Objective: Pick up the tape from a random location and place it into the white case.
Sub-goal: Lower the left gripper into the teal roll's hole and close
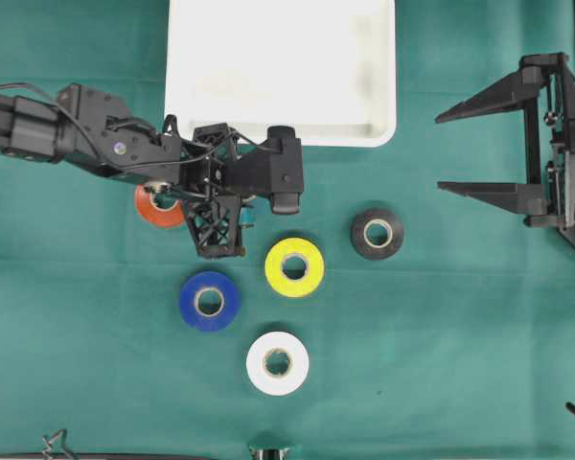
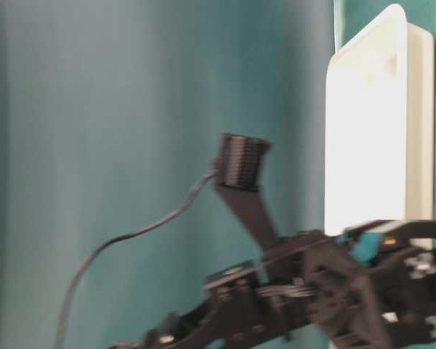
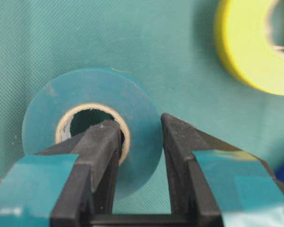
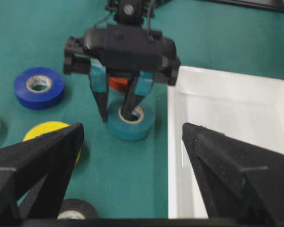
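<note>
A teal tape roll (image 3: 92, 137) lies flat on the green cloth, just in front of the white case (image 1: 280, 134). My left gripper (image 3: 139, 137) is shut on the roll's wall, with one finger down in the cardboard core and the other against the outer rim. From the right wrist view, the teal roll (image 4: 130, 122) sits under the left gripper (image 4: 117, 111), beside the case (image 4: 227, 118). In the overhead view the arm hides most of the roll (image 1: 247, 213). My right gripper (image 1: 438, 152) hangs open at the far right, holding nothing.
Other rolls lie on the cloth: orange (image 1: 158, 209) under the left arm, yellow (image 1: 294, 266), blue (image 1: 209, 301), white (image 1: 277, 363) and black (image 1: 377, 233). The case stands at the back middle with nothing in it.
</note>
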Robot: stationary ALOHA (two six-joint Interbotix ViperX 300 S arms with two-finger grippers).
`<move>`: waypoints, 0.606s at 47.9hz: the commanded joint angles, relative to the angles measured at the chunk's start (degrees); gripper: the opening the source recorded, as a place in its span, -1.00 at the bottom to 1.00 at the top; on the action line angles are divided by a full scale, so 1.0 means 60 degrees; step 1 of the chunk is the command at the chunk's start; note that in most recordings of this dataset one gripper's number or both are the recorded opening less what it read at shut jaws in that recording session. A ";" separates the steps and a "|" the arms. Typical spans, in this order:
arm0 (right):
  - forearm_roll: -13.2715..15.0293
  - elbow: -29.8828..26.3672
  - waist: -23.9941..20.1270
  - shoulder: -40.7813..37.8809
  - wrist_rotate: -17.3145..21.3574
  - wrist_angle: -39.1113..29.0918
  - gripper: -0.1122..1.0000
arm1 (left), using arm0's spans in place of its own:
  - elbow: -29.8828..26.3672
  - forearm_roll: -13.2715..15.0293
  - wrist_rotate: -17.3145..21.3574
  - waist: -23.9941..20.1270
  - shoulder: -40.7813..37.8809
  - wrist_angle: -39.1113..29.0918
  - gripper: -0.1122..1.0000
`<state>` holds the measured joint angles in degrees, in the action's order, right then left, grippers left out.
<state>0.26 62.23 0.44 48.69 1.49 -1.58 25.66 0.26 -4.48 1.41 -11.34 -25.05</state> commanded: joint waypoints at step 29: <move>0.0015 -0.0176 0.0015 -0.0044 0.0000 -0.0190 0.84 | -0.1655 -0.0117 0.0366 0.0015 0.3179 -0.2827 -0.40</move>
<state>0.26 62.23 0.44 48.60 1.58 -2.90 18.54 -0.26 -2.72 1.49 4.39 -40.52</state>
